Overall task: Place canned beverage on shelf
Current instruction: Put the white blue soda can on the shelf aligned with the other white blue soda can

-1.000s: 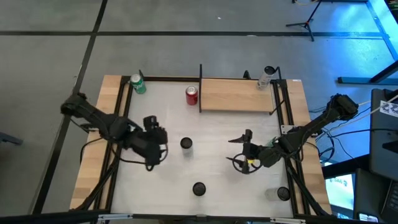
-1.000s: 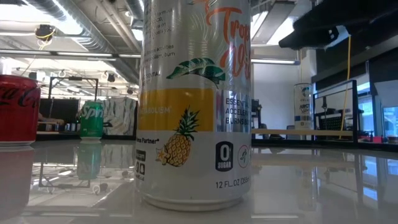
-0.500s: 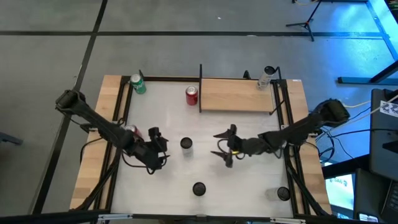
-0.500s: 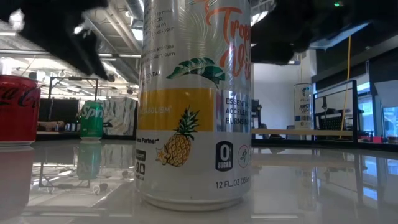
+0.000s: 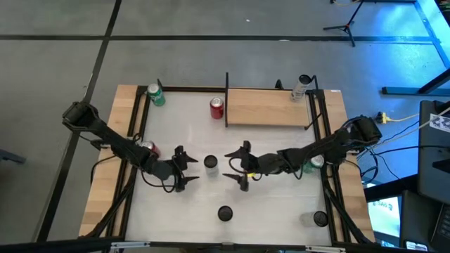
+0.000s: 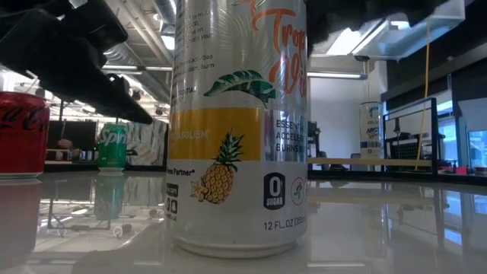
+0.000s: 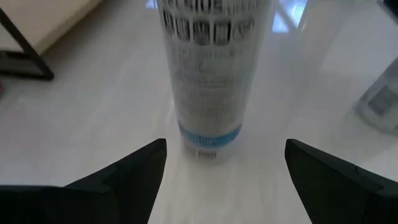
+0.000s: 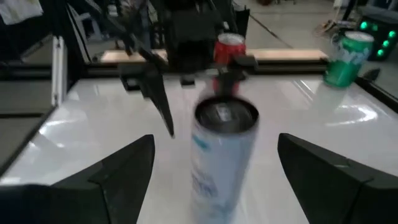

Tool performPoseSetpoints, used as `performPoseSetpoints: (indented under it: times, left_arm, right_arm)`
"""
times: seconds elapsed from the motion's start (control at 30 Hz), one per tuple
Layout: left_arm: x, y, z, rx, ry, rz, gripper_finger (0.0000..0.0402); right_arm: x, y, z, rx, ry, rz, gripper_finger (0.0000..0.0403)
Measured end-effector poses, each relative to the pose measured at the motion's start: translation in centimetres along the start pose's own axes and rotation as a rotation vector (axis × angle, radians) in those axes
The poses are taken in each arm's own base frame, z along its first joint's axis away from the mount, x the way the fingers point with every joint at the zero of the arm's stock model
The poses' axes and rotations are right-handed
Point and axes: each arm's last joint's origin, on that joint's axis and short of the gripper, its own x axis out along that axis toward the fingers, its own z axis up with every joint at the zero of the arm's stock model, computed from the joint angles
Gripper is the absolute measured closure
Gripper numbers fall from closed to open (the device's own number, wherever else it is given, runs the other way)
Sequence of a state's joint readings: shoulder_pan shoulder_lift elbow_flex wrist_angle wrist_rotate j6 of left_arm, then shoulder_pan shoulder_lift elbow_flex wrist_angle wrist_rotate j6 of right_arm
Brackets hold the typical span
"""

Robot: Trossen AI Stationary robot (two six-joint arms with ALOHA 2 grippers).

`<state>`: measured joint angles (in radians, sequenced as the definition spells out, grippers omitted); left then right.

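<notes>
At mid-table stands the tall white blue-banded drink can (image 5: 210, 162), upright, well short of the pale wooden shelf board (image 5: 268, 107) — both grippers flank it. The left gripper (image 5: 184, 169) and right gripper (image 5: 235, 168) reach in low, near level, fingers spread wide, holding nothing. Best that one centres on the can, closes squarely at mid-height, and the other backs off.

The high view looks straight down on the whole surface (image 5: 281, 211) from well above, while the low view sits at surface level, facing level into the room with the tall pineapple-printed can (image 6: 240, 125) very close and filling its middle. Each wrist view looks past its own claw at the blue-banded can (image 7: 214, 68) at mid-table from opposite sides, and the right wrist view also takes in the left claw (image 8: 177, 62) beyond it.
</notes>
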<state>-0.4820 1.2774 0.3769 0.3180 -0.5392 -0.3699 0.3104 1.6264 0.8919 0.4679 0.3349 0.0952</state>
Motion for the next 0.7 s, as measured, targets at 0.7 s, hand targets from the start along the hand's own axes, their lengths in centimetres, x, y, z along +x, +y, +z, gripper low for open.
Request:
performPoseSetpoints:
  times: [0.7]
  left_arm:
    - [0.5,0.1,-0.3,0.043,-0.026,0.001,0.0083]
  right_arm:
    - [6.7,-2.8,5.6,0.024,0.278,0.052,0.0066]
